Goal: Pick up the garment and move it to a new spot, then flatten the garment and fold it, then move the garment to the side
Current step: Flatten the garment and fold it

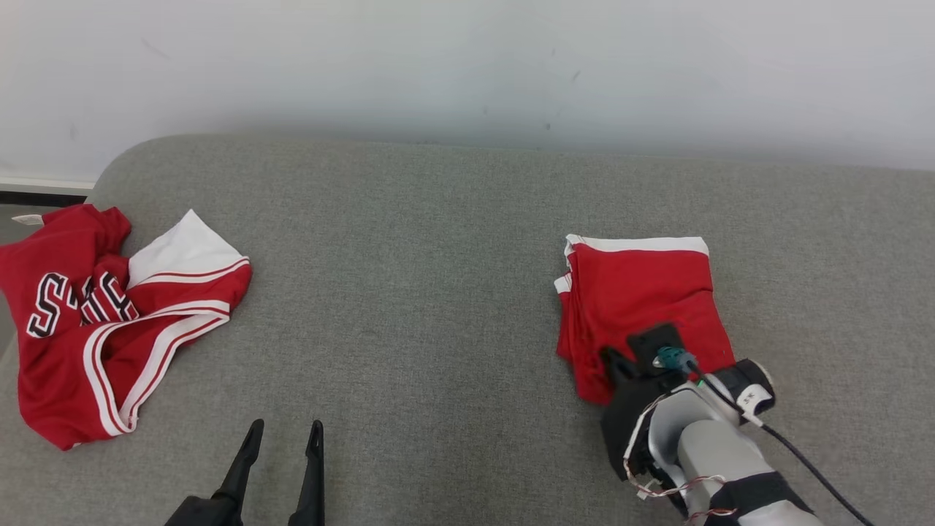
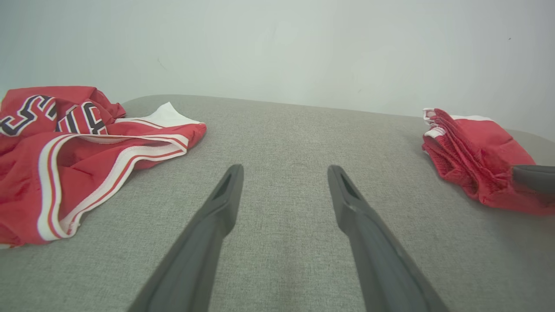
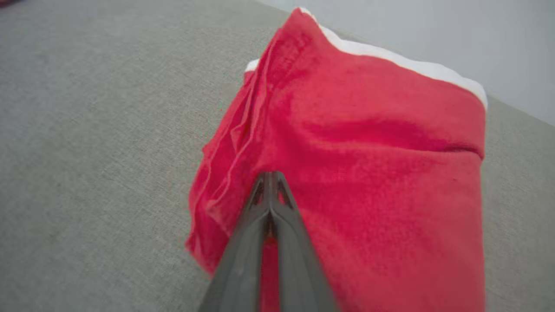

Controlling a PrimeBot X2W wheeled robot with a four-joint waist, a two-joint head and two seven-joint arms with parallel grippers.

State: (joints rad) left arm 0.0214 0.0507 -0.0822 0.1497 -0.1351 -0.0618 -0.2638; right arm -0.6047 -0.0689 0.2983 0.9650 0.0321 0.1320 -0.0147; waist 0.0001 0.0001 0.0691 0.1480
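Firstly, support: a broad grey woven upholstered surface (image 1: 409, 292) with a rounded far-left corner, set against a plain pale wall (image 1: 467, 66).
Task item: a folded red knit garment with a white band (image 1: 643, 292) along its far edge.
Task item, location: it lay on the right part of the grey surface as a compact rectangle, well apart from the other cloth.
Task item, condition: it was folded in several layers, the layered edges stacked along its left side. A shallow crease ran across the top layer in the right wrist view.
Right gripper (image 3: 269, 177): its two long dark fingers were pressed together with no gap at the tips. The tips lay on the near-left part of the folded garment's top layer. Whether any cloth was nipped between them could not be told.
Right arm: a pale forearm (image 1: 708, 446) reached in from the lower right, with a black cable (image 1: 811, 460) trailing beside it.
Left gripper (image 1: 286, 425): its fingers were spread wide apart over bare grey surface at the near edge, between the two cloths and touching neither.
Other item: a crumpled red jersey with white striped trim and black-and-white lettering (image 1: 109, 329), heaped at the left edge of the surface.
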